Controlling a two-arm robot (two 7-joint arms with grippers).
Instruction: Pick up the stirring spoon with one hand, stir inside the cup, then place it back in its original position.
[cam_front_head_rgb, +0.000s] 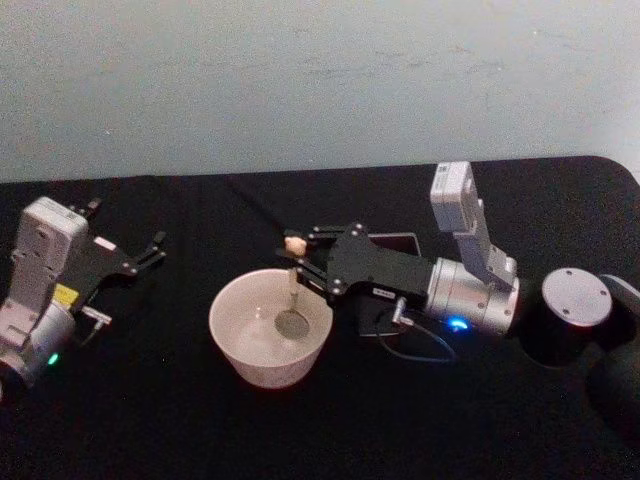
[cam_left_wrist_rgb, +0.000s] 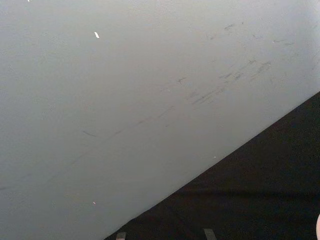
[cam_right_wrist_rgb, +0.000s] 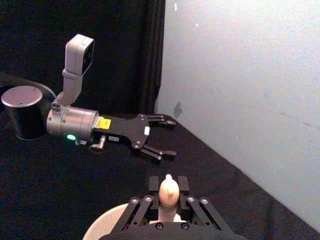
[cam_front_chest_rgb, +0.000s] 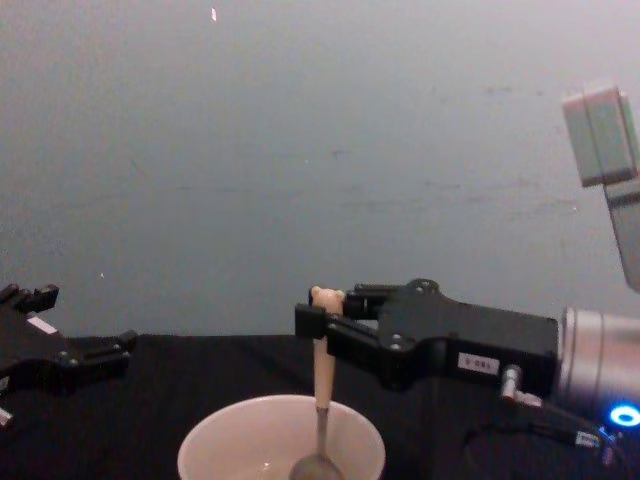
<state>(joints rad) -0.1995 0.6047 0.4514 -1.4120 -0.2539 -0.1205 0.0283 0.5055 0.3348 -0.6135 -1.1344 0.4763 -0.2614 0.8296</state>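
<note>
A black cloth-covered table runs up to a plain pale grey wall. The right arm reaches in over the cloth, and its black right gripper is closed narrowly on the top of the stirring spoon's handle. In the right wrist view the small cream animal head pokes up between the two fingers.

The left gripper hangs well off to the far side of the cup from the working gripper, above bare cloth, with its fingers spread wide and nothing between them.

The wide round cream-white cup stands directly below the right gripper's fingertips, with its rim just under them.

A dark square box-shaped holder sits close behind the right gripper's body, partly hidden by it.

The slim stirring spoon — cream-beige handle, thin metal neck, shiny round bowl — hangs almost upright from the right gripper's grip and goes down inside the cup. Its bowl lies low in the cup, near the bottom; whether it touches cannot be told. From the chest view the handle drops straight from the fingers past the rim.
</note>
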